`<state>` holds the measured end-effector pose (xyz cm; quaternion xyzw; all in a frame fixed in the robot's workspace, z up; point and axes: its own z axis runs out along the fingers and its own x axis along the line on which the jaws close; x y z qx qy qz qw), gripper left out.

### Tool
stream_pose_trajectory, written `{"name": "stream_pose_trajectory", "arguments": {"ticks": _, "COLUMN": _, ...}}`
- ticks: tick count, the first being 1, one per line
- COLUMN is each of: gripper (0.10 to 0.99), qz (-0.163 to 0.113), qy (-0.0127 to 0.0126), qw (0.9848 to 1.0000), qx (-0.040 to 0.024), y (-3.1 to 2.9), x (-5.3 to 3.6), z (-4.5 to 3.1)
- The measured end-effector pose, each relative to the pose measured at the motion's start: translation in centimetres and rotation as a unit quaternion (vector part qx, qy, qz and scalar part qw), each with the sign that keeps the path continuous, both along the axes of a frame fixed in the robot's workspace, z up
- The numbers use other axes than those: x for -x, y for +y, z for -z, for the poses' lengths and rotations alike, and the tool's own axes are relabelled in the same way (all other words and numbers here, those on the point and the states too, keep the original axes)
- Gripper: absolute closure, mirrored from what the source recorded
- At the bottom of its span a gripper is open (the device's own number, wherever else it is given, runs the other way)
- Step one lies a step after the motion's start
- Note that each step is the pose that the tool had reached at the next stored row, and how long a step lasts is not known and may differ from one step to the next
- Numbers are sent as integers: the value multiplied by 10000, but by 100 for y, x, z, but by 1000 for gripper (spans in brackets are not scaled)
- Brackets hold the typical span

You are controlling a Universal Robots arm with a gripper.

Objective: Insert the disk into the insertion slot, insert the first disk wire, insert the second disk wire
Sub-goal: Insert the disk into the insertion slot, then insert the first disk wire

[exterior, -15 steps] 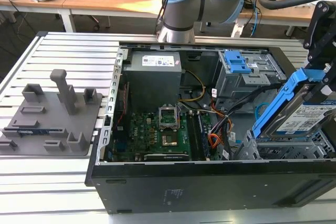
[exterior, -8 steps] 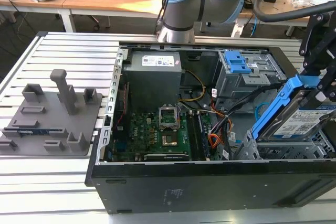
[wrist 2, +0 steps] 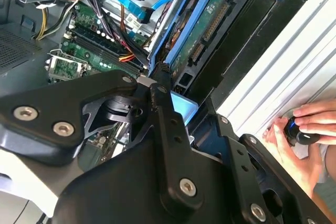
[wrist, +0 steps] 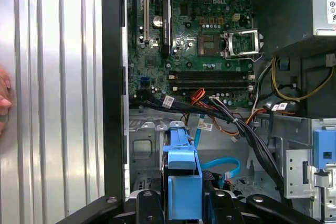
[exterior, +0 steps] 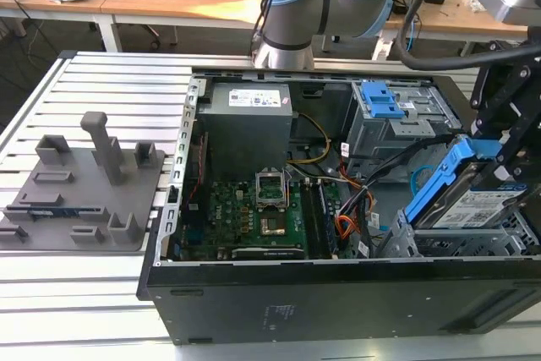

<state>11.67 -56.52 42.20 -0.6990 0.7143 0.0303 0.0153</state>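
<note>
Gripper [wrist: 185,203] clamping the blue-framed disk [exterior: 478,207], tilted over the grey insertion slot [exterior: 507,238] inside the open computer case [exterior: 338,302].

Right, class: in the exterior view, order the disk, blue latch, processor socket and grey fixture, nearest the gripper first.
1. the disk, held in the gripper
2. blue latch, on the taller cage
3. processor socket, mid-case
4. grey fixture, exterior view's far left

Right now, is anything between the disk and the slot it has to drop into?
Nothing visible blocks it. The disk, held tilted in the hand, has its low end at the insertion slot. The light-blue cable and black wire bundle lie close beside it, not under it as far as shows.
</note>
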Motion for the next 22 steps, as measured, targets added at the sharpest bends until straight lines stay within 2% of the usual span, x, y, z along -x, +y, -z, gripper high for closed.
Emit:
{"name": "stream_pose_trajectory", "arguments": {"ticks": 2, "gripper": 710, "qz": 0, "qy": -6, "qw": 10000, "qx": 0, "y": 0, "x": 4, "z": 15}}
{"name": "stream_pose_trajectory", "arguments": {"ticks": 6, "gripper": 463, "qz": 0, "qy": -6, "qw": 10000, "qx": 0, "y": 0, "x": 6, "z": 19}}
{"name": "stream_pose_trajectory", "arguments": {"ticks": 22, "gripper": 463, "qz": 0, "qy": -6, "qw": 10000, "qx": -1, "y": 0, "x": 12, "z": 22}}
